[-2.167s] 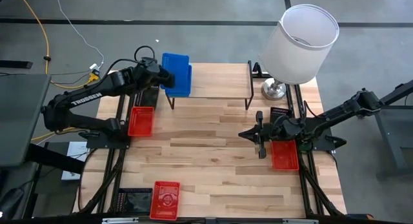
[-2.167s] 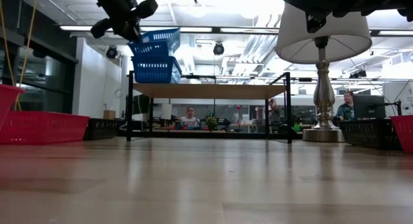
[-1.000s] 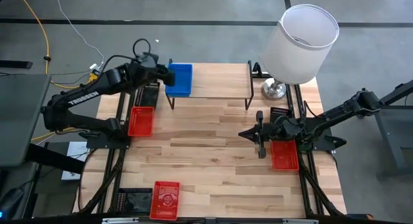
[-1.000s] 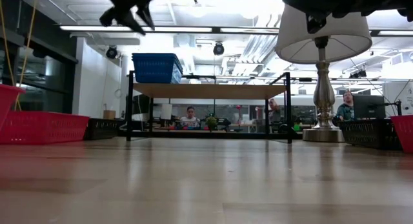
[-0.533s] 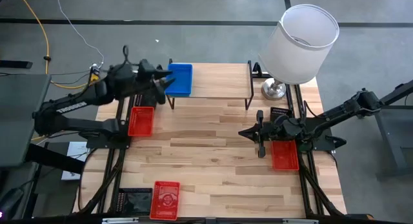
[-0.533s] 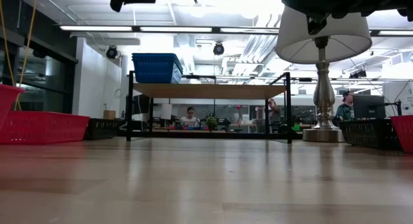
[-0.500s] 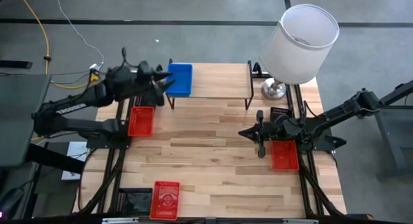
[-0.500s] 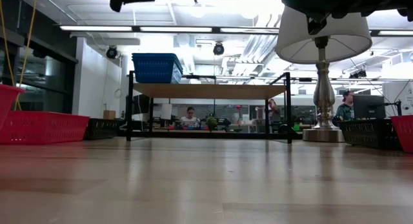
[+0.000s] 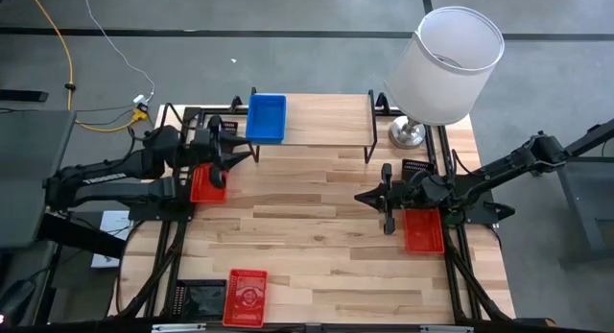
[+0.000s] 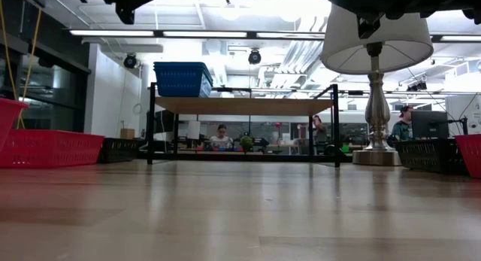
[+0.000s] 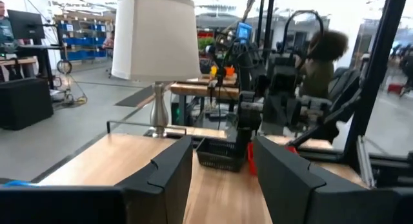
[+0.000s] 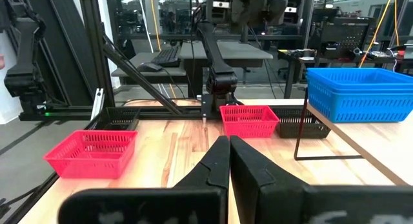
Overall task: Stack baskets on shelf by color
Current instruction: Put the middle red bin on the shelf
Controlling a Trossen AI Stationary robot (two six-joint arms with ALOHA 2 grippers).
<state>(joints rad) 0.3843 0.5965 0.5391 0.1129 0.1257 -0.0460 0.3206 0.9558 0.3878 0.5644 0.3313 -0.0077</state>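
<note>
Blue baskets (image 9: pixel 266 118) sit nested on the left end of the shelf (image 9: pixel 321 122), seen also in the low view as a blue stack (image 10: pixel 182 79) on the plank (image 10: pixel 244 104). My left gripper (image 9: pixel 235 149) hovers open just off the shelf's near left corner, above a red basket (image 9: pixel 208 181) on the table; its fingers (image 11: pixel 169 177) hold nothing. My right gripper (image 9: pixel 387 202) is shut and empty at the table's right, beside another red basket (image 9: pixel 423 229). A third red basket (image 9: pixel 247 297) lies by the near edge.
A lamp with a white shade (image 9: pixel 448 62) stands at the far right next to the shelf. Black baskets lie near its foot (image 9: pixel 415 168), at the far left (image 10: pixel 124 149) and at the near left corner (image 9: pixel 200 297). Bare wood lies mid-table (image 9: pixel 317 227).
My left gripper has drawn back from the blue baskets, gone toward the table's near left and turned so that it points toward the right edge. The upper blue basket, tilted before, now sits nested in the lower one on the shelf.
</note>
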